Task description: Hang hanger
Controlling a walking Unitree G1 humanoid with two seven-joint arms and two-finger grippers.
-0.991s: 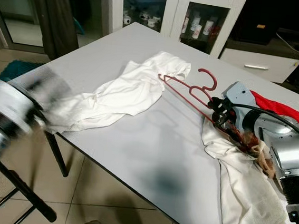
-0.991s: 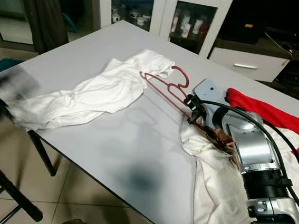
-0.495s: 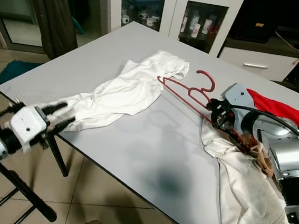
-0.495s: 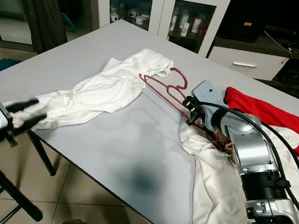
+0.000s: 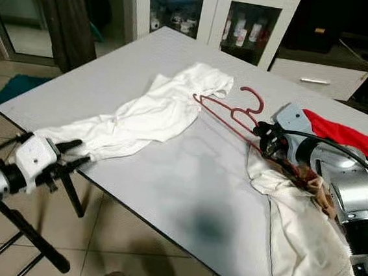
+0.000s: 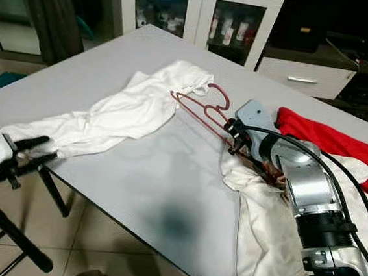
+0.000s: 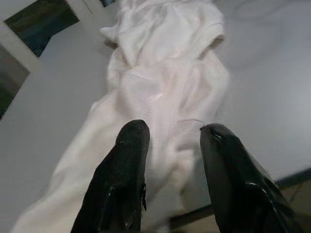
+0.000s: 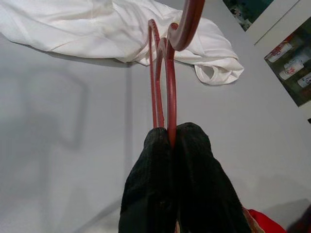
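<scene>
1. Hanger (image 5: 229, 110), red, lies over the table (image 5: 167, 182), its hook pointing away from us towards the cabinet.
2. Our right claw (image 8: 171, 141) is clamped shut on the hanger's near end, so its long axis runs straight out from the fingers.
3. Our left claw (image 7: 170, 133) is spread open at the near tip of the white shirt (image 5: 140, 117), not yet gripping it.

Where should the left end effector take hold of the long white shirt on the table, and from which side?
Best at the narrow bunched end of the white shirt, near the table edge on the robot's left. The cloth there is gathered thin enough for two fingers. The left end effector is open just off that edge, pointing along the shirt, so it should probably come in level from there.
</scene>
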